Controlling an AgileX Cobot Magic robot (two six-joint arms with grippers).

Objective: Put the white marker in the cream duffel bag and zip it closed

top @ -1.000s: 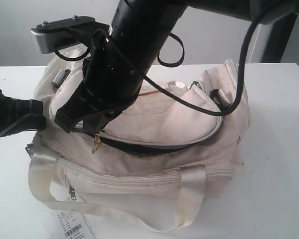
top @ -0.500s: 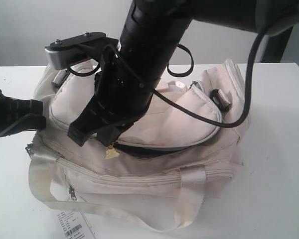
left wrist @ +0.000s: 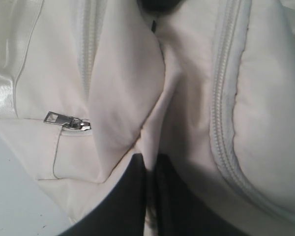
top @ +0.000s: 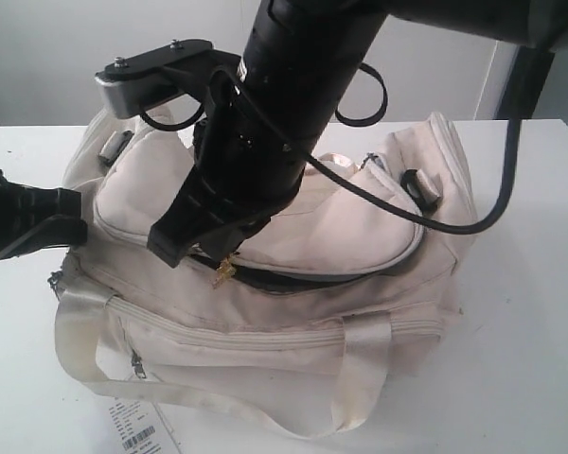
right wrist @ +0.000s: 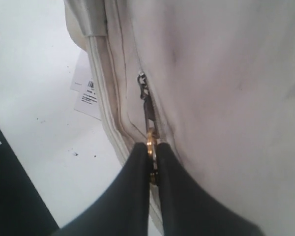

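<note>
The cream duffel bag [top: 293, 322] lies on the white table, its curved top zipper still gaping dark [top: 303, 282] toward the right. My right gripper [top: 223, 267] reaches across over the bag and is shut on the gold zipper pull [right wrist: 151, 142]. At the bag's left end my left gripper [top: 76, 223] is shut on a fold of the bag's fabric [left wrist: 152, 132]. In the left wrist view the gripper [left wrist: 150, 169] pinches that fold, with a silver zip pull [left wrist: 64, 121] nearby. The white marker is out of view.
A white paper tag with a barcode [top: 137, 430] lies on the table [top: 530, 331] by the bag's front left corner. The front strap handle [top: 360, 378] droops over the bag's side. The right arm's cable [top: 454, 222] hangs over the bag's top.
My right gripper has moved to the right along the top zipper with the gold pull in it, so the zipper is shut further on the left. The left gripper has not moved.
</note>
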